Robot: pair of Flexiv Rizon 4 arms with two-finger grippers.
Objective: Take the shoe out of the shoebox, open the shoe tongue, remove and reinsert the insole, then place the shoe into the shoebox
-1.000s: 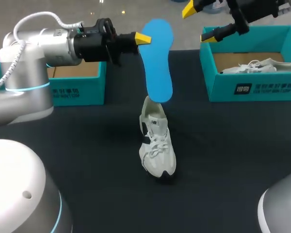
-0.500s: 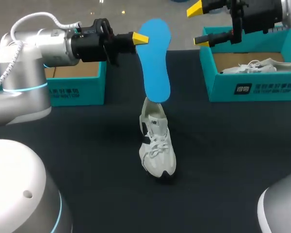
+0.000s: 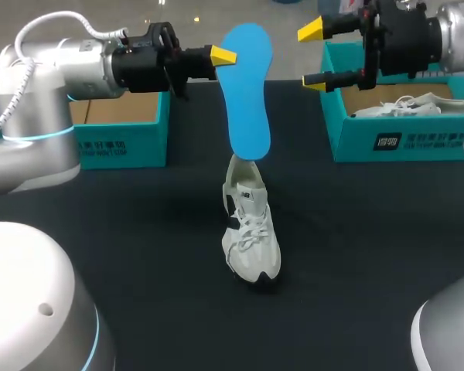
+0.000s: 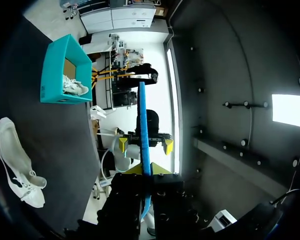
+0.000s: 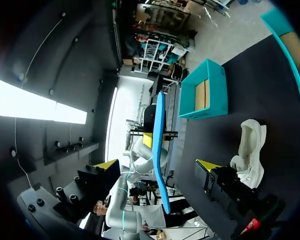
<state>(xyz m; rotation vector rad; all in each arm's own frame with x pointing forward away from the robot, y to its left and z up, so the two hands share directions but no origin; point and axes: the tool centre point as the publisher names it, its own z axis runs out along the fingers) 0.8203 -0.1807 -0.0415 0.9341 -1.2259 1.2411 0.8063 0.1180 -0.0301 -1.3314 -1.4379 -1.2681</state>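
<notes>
A blue insole [image 3: 247, 93] hangs on end, its lower tip just over the heel opening of a white shoe [image 3: 250, 232] that stands on the dark table. My left gripper [image 3: 220, 56] is shut on the insole's upper edge. In the left wrist view the insole [image 4: 144, 130] shows edge-on ahead of that gripper, with the shoe [image 4: 15, 160] off to the side. My right gripper [image 3: 310, 56] is open to the right of the insole, apart from it. In the right wrist view the insole [image 5: 160, 150] stands ahead of the right gripper [image 5: 157, 166], in line with the gap between its fingers.
A teal shoebox [image 3: 406, 143] at the back right holds a second white shoe [image 3: 414, 104]. Another teal shoebox [image 3: 124, 147] stands at the back left behind my left arm, with only a brown floor showing inside. Bare dark tabletop [image 3: 356, 255] lies around the shoe.
My right gripper has come down and leftward toward the insole and has turned so that its fingertips stand one above the other. The left gripper and insole have risen slightly.
</notes>
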